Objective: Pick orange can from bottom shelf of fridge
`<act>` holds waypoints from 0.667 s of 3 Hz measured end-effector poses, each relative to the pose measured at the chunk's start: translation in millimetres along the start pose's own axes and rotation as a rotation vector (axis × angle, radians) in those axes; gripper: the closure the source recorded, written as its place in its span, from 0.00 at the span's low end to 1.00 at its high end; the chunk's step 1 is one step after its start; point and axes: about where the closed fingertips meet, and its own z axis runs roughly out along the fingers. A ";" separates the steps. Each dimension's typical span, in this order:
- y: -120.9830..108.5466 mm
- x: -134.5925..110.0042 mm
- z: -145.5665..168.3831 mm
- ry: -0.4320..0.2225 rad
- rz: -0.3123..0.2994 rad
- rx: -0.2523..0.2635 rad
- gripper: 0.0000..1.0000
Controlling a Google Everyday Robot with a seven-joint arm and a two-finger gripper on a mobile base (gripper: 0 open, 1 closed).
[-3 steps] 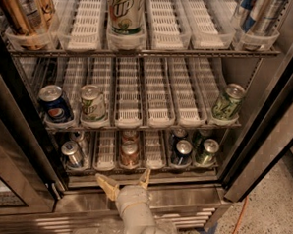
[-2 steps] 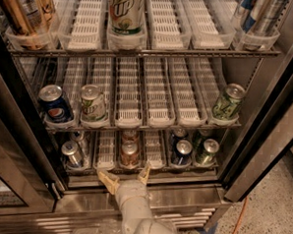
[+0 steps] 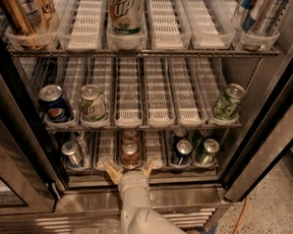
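Note:
The orange can point(image 3: 130, 154) stands at the front of the middle lane on the bottom shelf point(image 3: 156, 164) of the fridge point(image 3: 264, 120), with a second like can right behind it. My gripper point(image 3: 131, 170) is at the shelf's front edge directly before the can, open. Its two tan fingertips point(image 3: 115, 172) sit either side of the can's base, not touching it. The white arm rises from the bottom of the view.
Bottom shelf also holds a silver can point(image 3: 71, 153) at left and a dark can point(image 3: 182, 151) and green can point(image 3: 206, 150) at right. The middle shelf carries a blue Pepsi can point(image 3: 55, 104) and a white and green can and a green can. The steel door frame point(image 3: 268, 140) stands at right.
My gripper has moved forward to the can's base, fingers still spread.

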 end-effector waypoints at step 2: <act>5.4 2.4 22.8 -0.002 -0.022 -0.015 0.00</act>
